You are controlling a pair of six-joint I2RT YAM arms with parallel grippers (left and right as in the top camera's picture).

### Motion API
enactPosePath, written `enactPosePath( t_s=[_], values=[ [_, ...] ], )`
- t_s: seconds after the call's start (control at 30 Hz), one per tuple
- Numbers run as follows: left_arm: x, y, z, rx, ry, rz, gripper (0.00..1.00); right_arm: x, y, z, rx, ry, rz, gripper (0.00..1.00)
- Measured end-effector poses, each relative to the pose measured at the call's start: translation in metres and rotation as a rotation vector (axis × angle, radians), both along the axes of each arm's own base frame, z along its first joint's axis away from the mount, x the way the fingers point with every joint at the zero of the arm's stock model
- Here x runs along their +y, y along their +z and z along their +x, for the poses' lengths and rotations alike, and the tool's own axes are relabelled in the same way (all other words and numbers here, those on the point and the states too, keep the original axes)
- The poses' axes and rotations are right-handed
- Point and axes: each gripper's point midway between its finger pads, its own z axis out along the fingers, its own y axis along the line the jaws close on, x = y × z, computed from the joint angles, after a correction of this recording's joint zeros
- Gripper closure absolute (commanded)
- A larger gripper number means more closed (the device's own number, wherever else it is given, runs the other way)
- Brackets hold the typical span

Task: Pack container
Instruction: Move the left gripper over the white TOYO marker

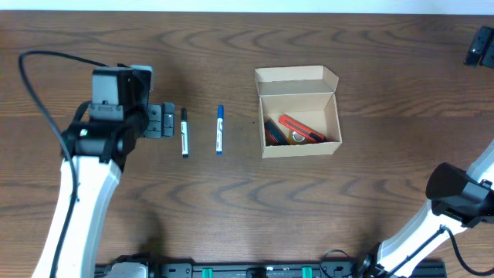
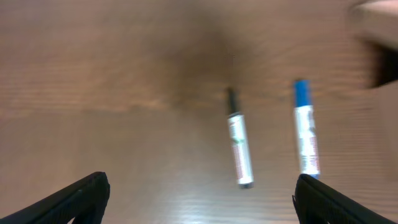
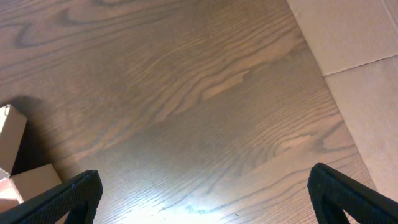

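The container (image 1: 297,112) is a tan cardboard box, flap lid open, at centre right of the table; a red marker (image 1: 301,129) and darker markers lie inside. A black-capped marker (image 1: 184,133) and a blue-capped marker (image 1: 220,130) lie side by side to its left. My left gripper (image 1: 167,121) is open just left of the black marker, with nothing between its fingers. The left wrist view shows the black marker (image 2: 239,144) and blue marker (image 2: 306,132) ahead of the open left gripper (image 2: 200,185). My right gripper (image 3: 204,177) is open over bare wood, with a box corner (image 3: 15,168) at its left.
A finger of my right gripper shows at the overhead view's far right edge. The right arm (image 1: 455,189) stands at the front right corner. In the right wrist view the table edge runs along the right, with a pale floor (image 3: 357,56) beyond it.
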Motion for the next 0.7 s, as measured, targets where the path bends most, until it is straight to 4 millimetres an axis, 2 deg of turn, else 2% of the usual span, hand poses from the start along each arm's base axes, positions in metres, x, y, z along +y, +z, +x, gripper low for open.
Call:
enactPosePath(
  t_s=[0.13,0.23,0.37,0.5,0.7],
  values=[
    [0.006,-0.031,0.005,0.097,0.035,0.034,0.05,0.000,0.000,0.000,0.000,0.000,0.000,0.01],
    [-0.002,-0.049,0.012,0.137,0.028,-0.003,0.05,0.000,0.000,0.000,0.000,0.000,0.000,0.01],
    [-0.021,-0.054,0.026,0.114,-0.015,-0.098,0.05,0.000,0.000,0.000,0.000,0.000,0.000,0.01],
    [-0.030,-0.058,0.030,0.121,-0.020,-0.144,0.05,0.000,0.000,0.000,0.000,0.000,0.000,0.01],
    [-0.032,-0.089,0.022,0.234,0.019,-0.145,0.05,0.000,0.000,0.000,0.000,0.000,0.000,0.01]
  ],
)
